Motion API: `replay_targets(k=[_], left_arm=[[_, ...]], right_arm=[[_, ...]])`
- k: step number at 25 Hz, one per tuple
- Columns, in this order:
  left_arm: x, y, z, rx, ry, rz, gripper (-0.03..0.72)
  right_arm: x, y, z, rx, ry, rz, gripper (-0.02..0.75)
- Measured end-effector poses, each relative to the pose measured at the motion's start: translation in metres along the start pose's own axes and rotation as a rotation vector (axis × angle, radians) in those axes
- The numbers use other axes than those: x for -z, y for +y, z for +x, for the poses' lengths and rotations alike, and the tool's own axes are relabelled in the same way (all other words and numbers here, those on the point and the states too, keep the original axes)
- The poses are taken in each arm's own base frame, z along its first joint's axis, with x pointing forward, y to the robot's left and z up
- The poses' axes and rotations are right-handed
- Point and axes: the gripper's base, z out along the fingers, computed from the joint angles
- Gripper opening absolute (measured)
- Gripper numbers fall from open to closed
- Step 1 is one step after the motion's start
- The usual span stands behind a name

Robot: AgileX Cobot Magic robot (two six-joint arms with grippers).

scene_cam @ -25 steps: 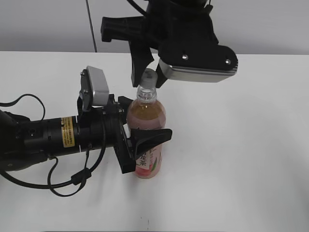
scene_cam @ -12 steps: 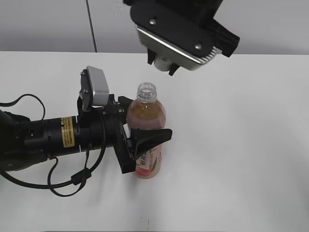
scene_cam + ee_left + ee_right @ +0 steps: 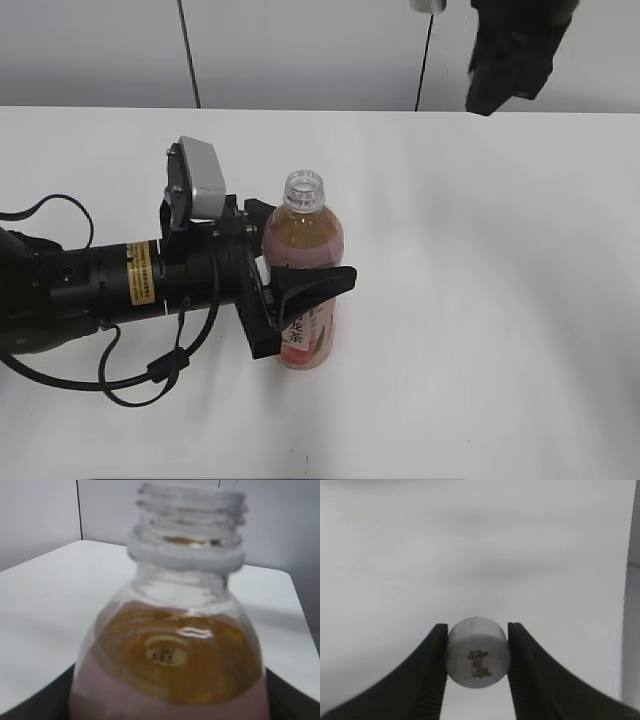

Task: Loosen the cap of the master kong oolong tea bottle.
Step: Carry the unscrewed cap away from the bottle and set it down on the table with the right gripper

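A white desk (image 3: 500, 330) is stretching across the room in front of a pale grey wall. On the left side, a black robot arm (image 3: 90, 285) is lying low along the desk surface, with a loose black cable (image 3: 150, 375) curling beneath it and a small grey camera housing (image 3: 198, 180) sitting on its wrist. Its left claw (image 3: 290, 265) is clamping the body of a tall clear plastic bottle of amber-pink tea with a pink peach label (image 3: 303, 290), one black finger (image 3: 318, 283) crossing the front of the bottle and the other sitting behind it. The bottle is standing upright on the desk, slightly left of the middle. Its clear threaded neck (image 3: 303, 188) is standing open, with nothing screwed onto it. In the left wrist view, the bottle (image 3: 170, 660) is filling the picture, the bare threads (image 3: 192, 505) at the top and the tea surface showing below the shoulder.

Moving right, the second arm's dark body (image 3: 515, 50) is hanging at the top right edge of the exterior view, well above and apart from the bottle. In the right wrist view, the right claw (image 3: 478, 652) is gripping a small round white plastic screw cap with faint gold print on its top (image 3: 478, 654), its two ribbed black fingers (image 3: 436, 675) pressing against opposite sides of the cap. The cap is being held in the air, with the plain white desk (image 3: 470, 555) far behind it.
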Motion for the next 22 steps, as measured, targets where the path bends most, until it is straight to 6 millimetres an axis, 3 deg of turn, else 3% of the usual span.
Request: replay_targets(k=[5,11,16,22], left_arm=[[0.0,0.0,0.0,0.002,0.001,-0.001,0.453],[0.0,0.0,0.0,0.002,0.0,-0.002,0.453],[0.0,0.0,0.0,0.002,0.0,-0.002,0.453],[0.0,0.0,0.0,0.002,0.0,-0.002,0.453]], right_arm=[[-0.037,-0.006,0.037,-0.516,0.099,-0.07,0.277],[-0.086,0.028,0.073,-0.82,0.257,-0.217,0.277],[-0.126,0.064,0.092,-0.942,0.301,-0.236,0.277],[-0.149,0.085,0.096,-1.004,0.271,-0.249,0.292]])
